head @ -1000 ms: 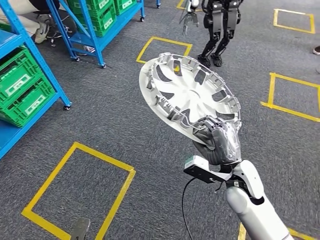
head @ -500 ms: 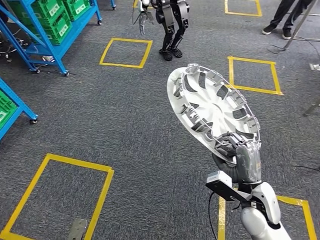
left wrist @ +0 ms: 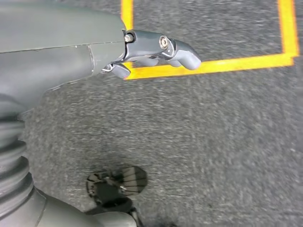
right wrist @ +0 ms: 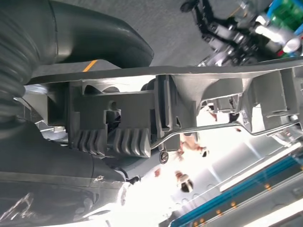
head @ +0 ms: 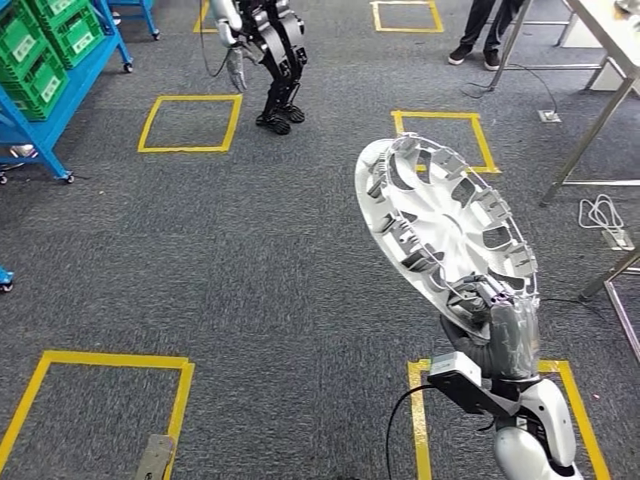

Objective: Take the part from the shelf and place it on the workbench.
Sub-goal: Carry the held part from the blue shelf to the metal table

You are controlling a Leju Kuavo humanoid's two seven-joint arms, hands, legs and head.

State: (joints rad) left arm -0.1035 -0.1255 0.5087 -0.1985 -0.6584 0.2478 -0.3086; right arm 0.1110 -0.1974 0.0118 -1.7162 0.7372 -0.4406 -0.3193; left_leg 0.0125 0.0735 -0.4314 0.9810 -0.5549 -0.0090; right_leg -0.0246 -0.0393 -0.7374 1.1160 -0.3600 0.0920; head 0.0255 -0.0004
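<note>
Right hand point(head: 500, 330) grips the lower rim of a silver wheel cover point(head: 441, 225), holding it tilted in the air above grey carpet point(head: 264, 260) marked with yellow tape squares point(head: 189, 122). Left hand point(left wrist: 71, 52) hangs over the carpet holding nothing, fingers point(left wrist: 171, 47) extended. Another humanoid robot point(head: 264, 45) stands ahead, with a metal-legged workbench point(head: 604, 60) at far right

— Where's the right hand point(head: 498, 335)?
— Raised ahead on its silver arm, fingers point(right wrist: 89, 45) clamped on the rim of the hubcap point(head: 441, 225), holding it tilted.
— And the left hand point(left wrist: 107, 52)?
— Hanging low, fingers point(left wrist: 162, 47) loosely extended, holding nothing.
</note>
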